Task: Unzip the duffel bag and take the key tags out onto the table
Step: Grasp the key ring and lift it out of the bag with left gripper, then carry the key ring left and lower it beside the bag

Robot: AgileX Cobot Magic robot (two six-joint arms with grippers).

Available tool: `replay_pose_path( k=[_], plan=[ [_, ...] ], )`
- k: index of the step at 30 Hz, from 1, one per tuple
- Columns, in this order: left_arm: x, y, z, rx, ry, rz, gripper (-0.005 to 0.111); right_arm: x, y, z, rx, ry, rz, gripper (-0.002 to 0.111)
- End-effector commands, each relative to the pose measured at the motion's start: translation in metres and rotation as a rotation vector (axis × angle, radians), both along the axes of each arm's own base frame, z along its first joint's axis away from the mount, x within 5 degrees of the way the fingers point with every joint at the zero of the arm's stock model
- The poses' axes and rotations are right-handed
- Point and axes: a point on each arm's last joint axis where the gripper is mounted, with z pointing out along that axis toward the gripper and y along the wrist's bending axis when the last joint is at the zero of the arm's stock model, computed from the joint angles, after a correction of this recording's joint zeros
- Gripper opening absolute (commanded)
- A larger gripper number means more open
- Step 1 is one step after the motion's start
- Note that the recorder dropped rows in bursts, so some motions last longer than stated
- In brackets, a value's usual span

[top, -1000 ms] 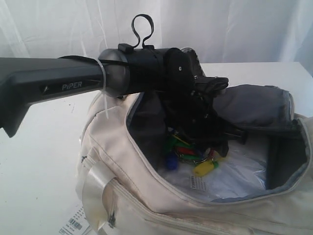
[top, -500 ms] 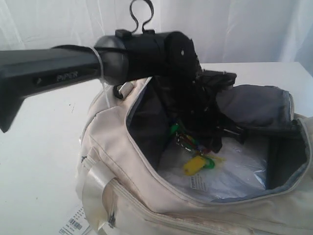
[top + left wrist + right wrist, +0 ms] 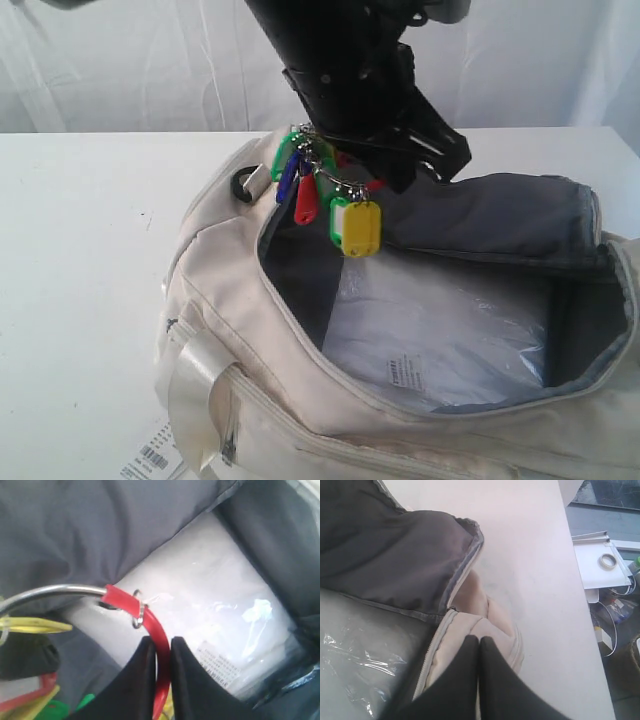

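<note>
1. The left arm [image 3: 330, 50] is a thick black housing with a faint sheen, and a few small pale screw heads [image 3: 325, 75] dot its side.
2. At its upper edge a pale grey rounded piece [image 3: 445, 10] meets the black.
3. The left claw [image 3: 385, 180] is angular black plastic with stepped, blocky edges.
4. From the left wrist, its fingers [image 3: 142, 680] are matte black, broad at the base and narrowing to blunt tips.
5. The right claw [image 3: 479, 641] has the same matte black fingers [image 3: 455, 680], smooth, unmarked and tapering to rounded ends.
</note>
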Motion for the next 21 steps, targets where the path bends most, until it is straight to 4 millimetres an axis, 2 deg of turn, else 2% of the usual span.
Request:
replay_pose_path(
  k=[1, 5, 8, 16, 21],
  plan=[
    [-0.008, 0.018, 0.014, 0.083, -0.029, -0.005, 0.000, -0.001, 0.000, 0.001, 0.002, -0.017, 0.002, 0.000],
    [-0.008, 0.035, 0.017, 0.189, -0.022, 0.022, 0.000, 0.000, 0.000, 0.001, 0.003, -0.019, 0.003, 0.000],
    [-0.003, 0.046, 0.023, 0.193, -0.048, 0.055, 0.000, 0.000, 0.000, 0.001, 0.007, -0.023, 0.005, 0.000],
    [0.002, 0.096, 0.059, 0.129, -0.116, 0.153, 0.000, 0.000, 0.000, 0.002, 0.009, -0.029, 0.008, 0.000],
    [0.011, 0.128, 0.055, 0.157, -0.096, 0.229, 0.000, 0.000, 0.001, 0.001, 0.011, -0.028, 0.009, 0.000]
  ],
)
